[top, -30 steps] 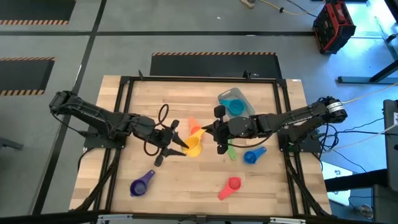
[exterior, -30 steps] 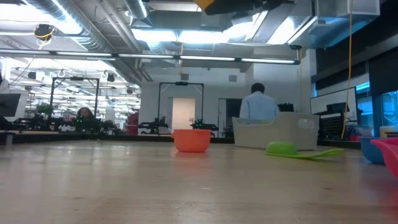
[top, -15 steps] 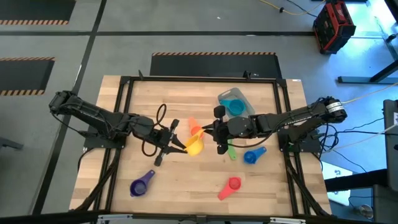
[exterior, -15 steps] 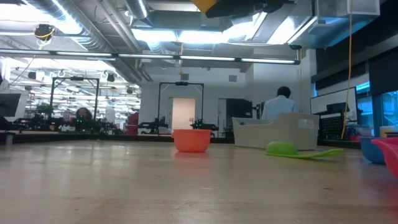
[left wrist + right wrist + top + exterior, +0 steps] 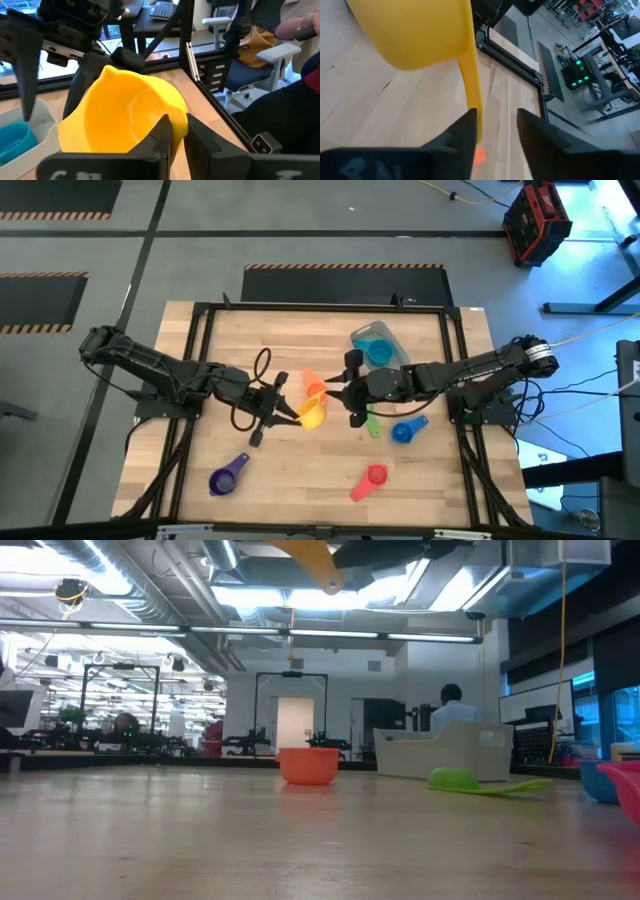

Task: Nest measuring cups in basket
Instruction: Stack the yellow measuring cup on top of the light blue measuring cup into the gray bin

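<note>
Above the middle of the bench, the left hand pinches the yellow cup, the right hand is spread, and only the light blue cup sits in the basket, six cups left.

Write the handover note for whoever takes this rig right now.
Left tool: shut on the yellow cup, held above mid-table.
Right tool: fingers apart around that cup's handle, grip not seen.
Basket at the far right holds the light blue cup.
On the table: orange cup, green cup, dark blue cup, red cup, purple cup.
Done: one cup in. Left: six to nest.
</note>
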{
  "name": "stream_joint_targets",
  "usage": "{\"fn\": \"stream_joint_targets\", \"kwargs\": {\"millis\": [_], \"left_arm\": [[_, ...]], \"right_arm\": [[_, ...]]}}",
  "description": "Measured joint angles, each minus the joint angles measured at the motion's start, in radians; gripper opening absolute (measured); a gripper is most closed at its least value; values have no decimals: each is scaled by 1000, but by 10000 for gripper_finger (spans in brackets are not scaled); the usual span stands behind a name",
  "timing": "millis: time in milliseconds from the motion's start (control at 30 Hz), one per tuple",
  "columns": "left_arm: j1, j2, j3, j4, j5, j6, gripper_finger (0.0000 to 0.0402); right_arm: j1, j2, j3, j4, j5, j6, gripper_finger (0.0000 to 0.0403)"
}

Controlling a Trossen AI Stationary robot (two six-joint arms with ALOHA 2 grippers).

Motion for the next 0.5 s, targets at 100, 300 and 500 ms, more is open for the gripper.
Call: {"fn": "stream_joint_targets", "kwargs": {"millis": [100,300,500], "left_arm": [[0,0,0,0,-6,-3,26],[0,0,0,2,-46,-2,26],[36,34,0,98,-86,2,25]], "right_arm": [[26,-27,0,-74,64,-6,177],[94,-212,1,-312,167,118,186],[126,-419,2,-578,158,380,178]]}}
